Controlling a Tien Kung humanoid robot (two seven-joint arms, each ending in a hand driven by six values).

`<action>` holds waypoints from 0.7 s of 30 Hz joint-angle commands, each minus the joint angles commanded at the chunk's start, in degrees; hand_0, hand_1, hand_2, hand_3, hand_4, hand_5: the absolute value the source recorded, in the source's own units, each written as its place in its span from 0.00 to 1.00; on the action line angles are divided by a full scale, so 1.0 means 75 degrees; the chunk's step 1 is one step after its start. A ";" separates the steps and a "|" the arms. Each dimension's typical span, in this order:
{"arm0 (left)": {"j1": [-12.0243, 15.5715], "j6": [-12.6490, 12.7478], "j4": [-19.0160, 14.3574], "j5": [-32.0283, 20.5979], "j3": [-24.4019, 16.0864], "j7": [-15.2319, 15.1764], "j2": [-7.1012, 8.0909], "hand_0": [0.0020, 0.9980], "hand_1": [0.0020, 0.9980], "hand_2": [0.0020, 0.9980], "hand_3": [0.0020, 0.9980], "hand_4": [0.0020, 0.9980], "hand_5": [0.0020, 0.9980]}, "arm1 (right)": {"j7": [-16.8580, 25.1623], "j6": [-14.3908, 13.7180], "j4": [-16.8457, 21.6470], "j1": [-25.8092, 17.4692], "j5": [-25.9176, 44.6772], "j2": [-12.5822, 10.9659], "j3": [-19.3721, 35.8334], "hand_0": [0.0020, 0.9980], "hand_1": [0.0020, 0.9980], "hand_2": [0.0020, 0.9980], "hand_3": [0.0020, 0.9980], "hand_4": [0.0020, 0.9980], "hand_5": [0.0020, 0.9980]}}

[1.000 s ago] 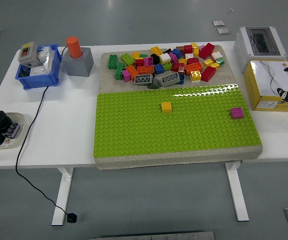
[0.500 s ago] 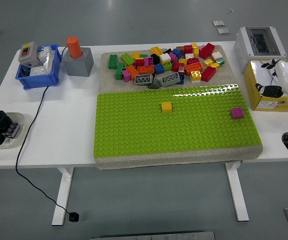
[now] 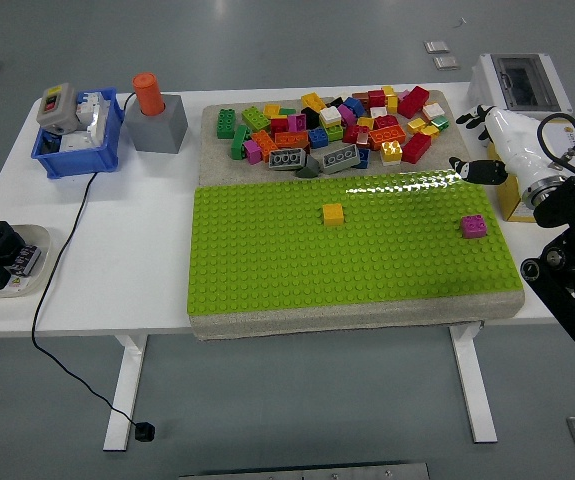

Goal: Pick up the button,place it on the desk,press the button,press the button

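Observation:
A grey button box (image 3: 55, 107) with a green and a red button lies in the blue bin (image 3: 72, 160) at the table's far left, and a black cable runs from the bin down over the table's front edge. My right hand (image 3: 475, 145), white with black fingertips, reaches in from the right edge over the far right end of the green baseplate. Its fingers are spread and hold nothing. It is far from the bin. My left arm is out of view.
An orange knob on a grey block (image 3: 155, 118) stands next to the bin. A green baseplate (image 3: 347, 270) carries a yellow brick (image 3: 333, 213) and a magenta brick (image 3: 474, 226). A pile of bricks (image 3: 332, 128) lies behind it. A white breaker box (image 3: 520, 85) stands far right, and a tray of black parts (image 3: 2, 260) sits near left.
My right arm has come in from the right edge and moved left and up, from over the yellow carton to over the baseplate's far right corner.

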 joint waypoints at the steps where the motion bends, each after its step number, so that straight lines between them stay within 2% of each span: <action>1: -0.0010 0.0004 0.0000 -0.0043 0.0042 -0.0028 0.0001 0.65 0.63 0.67 0.69 0.69 0.44 | 0.0012 -0.0013 0.0046 -0.0072 0.0030 -0.0021 0.0050 0.60 0.60 0.70 0.71 0.75 0.17; 13: -0.0032 0.0011 0.0000 -0.0099 0.0093 -0.0115 -0.0031 0.65 0.63 0.67 0.69 0.69 0.44 | 0.0098 -0.0124 0.0347 -0.0657 0.0193 -0.0150 0.0576 0.60 0.60 0.69 0.71 0.74 0.17; 21: -0.0062 0.0009 0.0000 -0.0144 0.0161 -0.0142 -0.0042 0.65 0.63 0.67 0.69 0.69 0.45 | 0.0121 -0.0169 0.0446 -0.0872 0.0401 -0.0245 0.0514 0.59 0.60 0.69 0.71 0.74 0.17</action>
